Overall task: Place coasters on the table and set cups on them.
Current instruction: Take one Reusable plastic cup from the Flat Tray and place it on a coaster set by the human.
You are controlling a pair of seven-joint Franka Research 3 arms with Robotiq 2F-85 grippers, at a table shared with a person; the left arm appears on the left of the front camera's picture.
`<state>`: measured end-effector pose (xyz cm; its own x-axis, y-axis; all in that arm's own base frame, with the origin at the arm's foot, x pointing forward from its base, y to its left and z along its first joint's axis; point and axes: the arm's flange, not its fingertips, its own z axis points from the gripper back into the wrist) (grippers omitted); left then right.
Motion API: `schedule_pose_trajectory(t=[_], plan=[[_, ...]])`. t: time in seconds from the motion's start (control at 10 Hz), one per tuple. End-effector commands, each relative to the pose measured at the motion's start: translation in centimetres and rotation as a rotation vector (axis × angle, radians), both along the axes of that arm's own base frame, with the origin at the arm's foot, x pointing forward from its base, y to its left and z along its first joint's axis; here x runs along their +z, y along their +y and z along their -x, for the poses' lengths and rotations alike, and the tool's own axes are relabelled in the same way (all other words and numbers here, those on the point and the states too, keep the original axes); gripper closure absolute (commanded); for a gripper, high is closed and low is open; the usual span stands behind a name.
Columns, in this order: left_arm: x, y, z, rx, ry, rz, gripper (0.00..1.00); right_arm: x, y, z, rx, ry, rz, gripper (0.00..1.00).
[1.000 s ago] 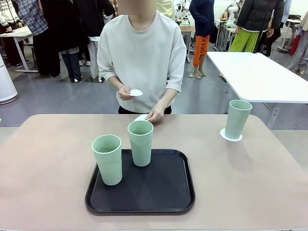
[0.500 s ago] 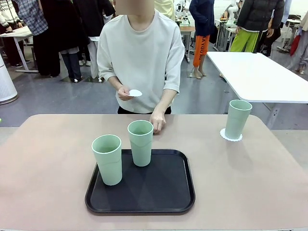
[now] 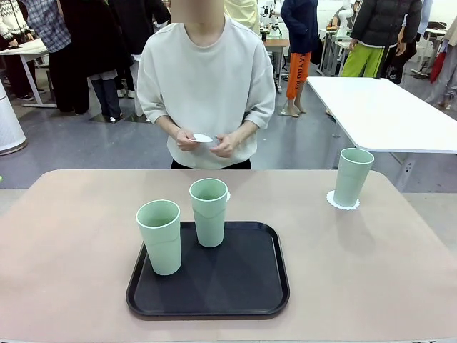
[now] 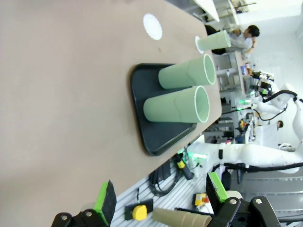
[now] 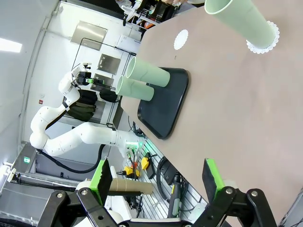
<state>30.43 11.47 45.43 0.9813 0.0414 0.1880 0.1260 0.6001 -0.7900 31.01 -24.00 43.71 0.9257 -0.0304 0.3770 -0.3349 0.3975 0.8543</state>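
The cups are light, hard plastic. They are tall and smooth, so they can tip or slip. I think it is best to hold one around its middle, at the little step, with a soft squeeze. The coasters are thin paper. They bend and tear, so pinch them gently at the edge.

Two cups stand on the black tray. It sits in the middle, close to the near edge of the tabletop. The third cup stands on a coaster by the far right corner. One more coaster lies flat by the middle of the far edge, just behind the tray. The last coaster is in the person's right hand, pinched at its edge. The person's left hand is loosely curled just beside it. I cannot tell if it touches the paper. The left gripper and the right gripper are both wide open and hold nothing.

A second ago the person's left hand was down at the far edge, laying that coaster. Now the hand is up at the waist and the coaster lies alone. The cups and tray have not moved.
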Motion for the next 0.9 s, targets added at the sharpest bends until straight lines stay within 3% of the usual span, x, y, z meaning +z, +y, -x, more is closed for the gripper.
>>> schedule_pose_trajectory(t=[0.0, 0.7, 0.8], plan=[[0.1, 0.1, 0.1, -0.002, -0.008, 0.015, 0.0, 0.2, 0.3, 0.2, -0.015, 0.003, -0.006, 0.0], [0.1, 0.1, 0.1, -0.002, -0.008, 0.015, 0.0, 0.0, 0.0, 0.0, 0.0, 0.0, 0.0, 0.0], [0.1, 0.1, 0.1, -0.002, -0.008, 0.015, 0.0, 1.6, 2.3, -0.2, 0.087, -0.066, 0.131, 0.0]])
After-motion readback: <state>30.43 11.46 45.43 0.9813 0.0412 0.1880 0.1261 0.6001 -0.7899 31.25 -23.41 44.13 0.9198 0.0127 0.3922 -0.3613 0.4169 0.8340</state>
